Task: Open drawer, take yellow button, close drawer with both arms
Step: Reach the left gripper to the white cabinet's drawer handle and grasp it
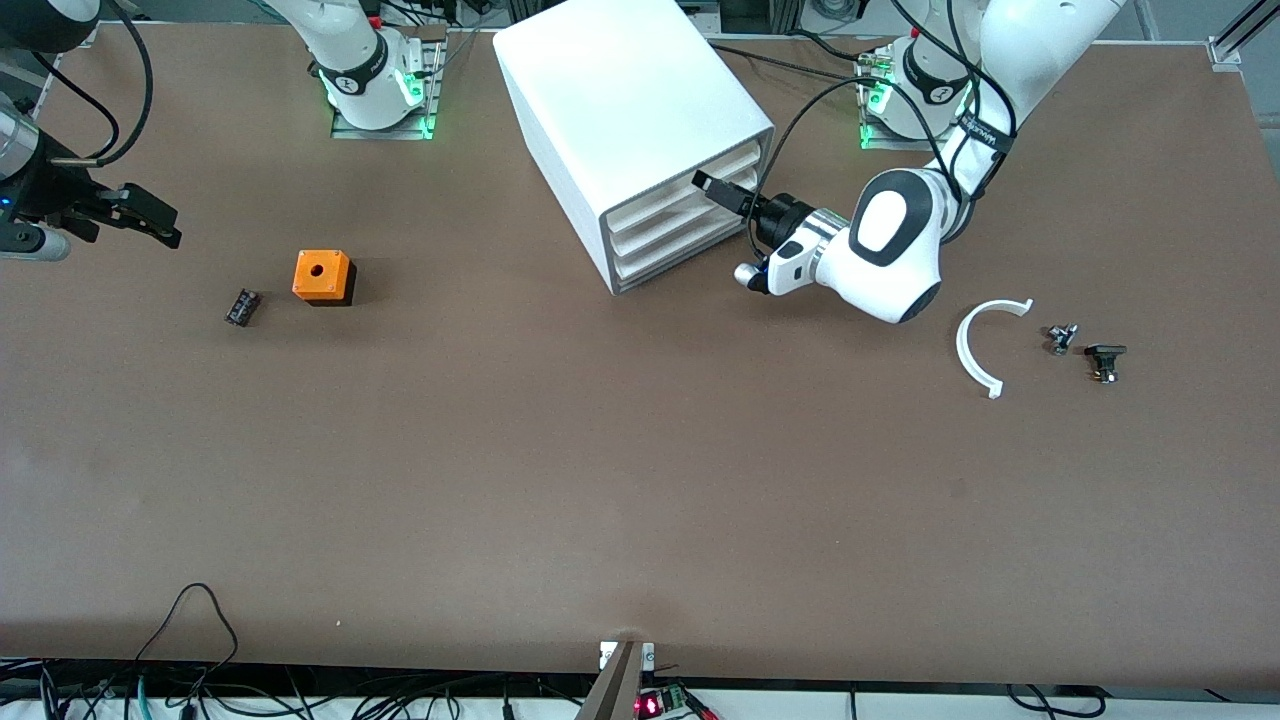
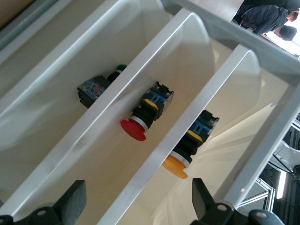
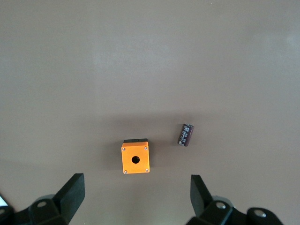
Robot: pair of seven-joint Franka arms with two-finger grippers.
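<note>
Brown tabletop [image 1: 600,480] is occupied by a cabinet [image 1: 630,110]; the left gripper [image 1: 722,192], fingers apart, is held at its drawer [image 1: 690,172]. The orange button [image 2: 180,161] is seen inside. The right gripper [image 1: 130,215], spread, is kept waiting over the table.

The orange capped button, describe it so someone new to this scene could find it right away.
Start at the white cabinet in front of the left gripper. In the left wrist view its three drawers each hold one button: the orange capped button lies in the drawer beside the one with the red capped button.
</note>
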